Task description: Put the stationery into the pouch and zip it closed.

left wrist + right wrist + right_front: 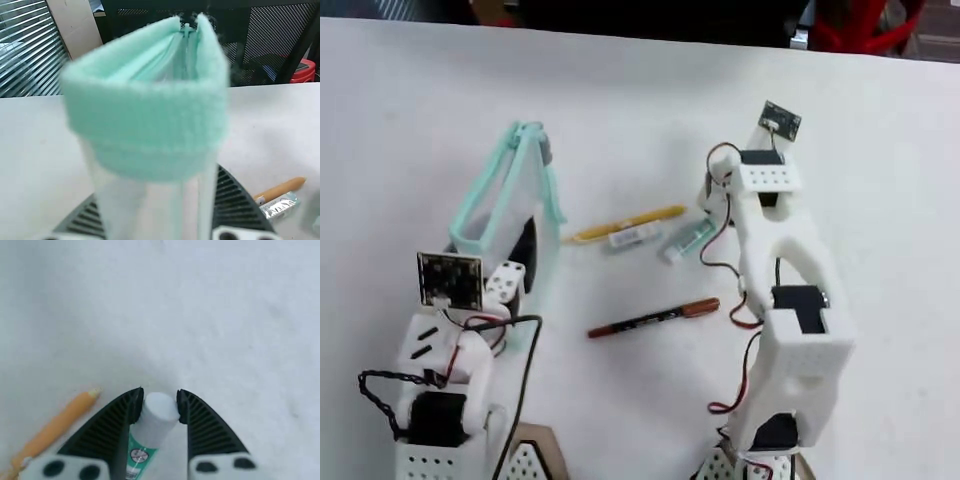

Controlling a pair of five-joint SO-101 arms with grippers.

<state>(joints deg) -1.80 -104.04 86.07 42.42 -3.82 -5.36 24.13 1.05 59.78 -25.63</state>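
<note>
Mint pouch (505,205) open, unzipped, nothing visibly packed.
Left end effector (157,215) grips its wall; right end effector (159,395) clamps glue stick (160,412); pen (630,223), marker (655,317) lie beside pouch on counter (420,110).

White table (620,90), slatted window blinds (25,45), beige pillar (75,25) beside them, black mesh chair backs (270,40) behind, red object (305,70).

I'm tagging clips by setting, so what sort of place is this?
Likely an office or lab workspace: a white table carrying two small robot arms, with window blinds and a black mesh chair back behind it.
</note>
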